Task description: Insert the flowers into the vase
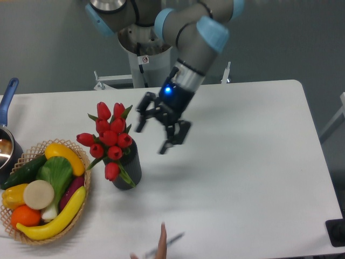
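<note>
The flowers, a bunch of red tulip buds with green leaves, stand in the dark grey vase left of the table's middle. The buds spread wider than the vase and hide its mouth. My gripper hangs just right of the bunch, above the table, tilted down to the left. Its two dark fingers are spread apart with nothing between them. It does not touch the flowers or the vase.
A woven basket of toy vegetables sits at the front left. A pot with a blue handle is at the left edge. A fingertip and thin stick show at the front edge. The robot base stands behind.
</note>
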Controlling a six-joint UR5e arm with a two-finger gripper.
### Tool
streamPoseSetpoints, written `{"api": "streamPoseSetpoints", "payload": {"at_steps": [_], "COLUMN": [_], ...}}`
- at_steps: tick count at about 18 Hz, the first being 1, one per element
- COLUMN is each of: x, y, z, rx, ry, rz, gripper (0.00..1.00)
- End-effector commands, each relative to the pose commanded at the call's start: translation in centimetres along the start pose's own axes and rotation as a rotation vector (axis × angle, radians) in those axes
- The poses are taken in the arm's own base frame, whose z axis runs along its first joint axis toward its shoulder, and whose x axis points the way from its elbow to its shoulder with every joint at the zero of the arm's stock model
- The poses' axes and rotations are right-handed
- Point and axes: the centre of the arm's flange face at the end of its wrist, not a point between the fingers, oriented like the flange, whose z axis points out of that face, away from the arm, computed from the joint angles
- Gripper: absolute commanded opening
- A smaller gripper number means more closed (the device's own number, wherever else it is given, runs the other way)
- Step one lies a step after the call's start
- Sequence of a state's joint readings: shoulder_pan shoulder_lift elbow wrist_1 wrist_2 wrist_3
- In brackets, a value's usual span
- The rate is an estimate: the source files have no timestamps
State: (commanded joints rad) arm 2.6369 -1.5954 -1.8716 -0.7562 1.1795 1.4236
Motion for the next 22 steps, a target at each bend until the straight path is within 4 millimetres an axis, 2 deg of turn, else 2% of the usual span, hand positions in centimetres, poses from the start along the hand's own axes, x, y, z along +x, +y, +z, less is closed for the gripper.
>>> {"api": "streamPoseSetpoints", "payload": {"at_steps": [2,5,7,8,9,11,13,16,22], "x": [-2.1,-5.6,-7.6,-8.8,-9.1,-8.6,-8.5,-8.3,-7.9], "y": [0.7,3.0,3.1,4.3,5.5,6.7,8.8,11.5,11.4], "z": [-2.9,-7.1,-9.9,-11.7,-12.5,-13.1,-14.9,-15.9,-15.9], "rx": [-0.021,-0.062,-0.084,-0.131,-0.162,-0.184,-0.209,-0.207,-0.200], "ry": [-0.068,-0.083,-0.048,-0.015,0.017,0.082,0.108,0.158,0.162], "rz": [-0.011,-0.070,-0.068,-0.027,-0.002,0.075,0.139,0.211,0.223], "gripper": [1.00,1.00,1.00,1.00,1.00,1.00,1.00,1.00,1.00]}}
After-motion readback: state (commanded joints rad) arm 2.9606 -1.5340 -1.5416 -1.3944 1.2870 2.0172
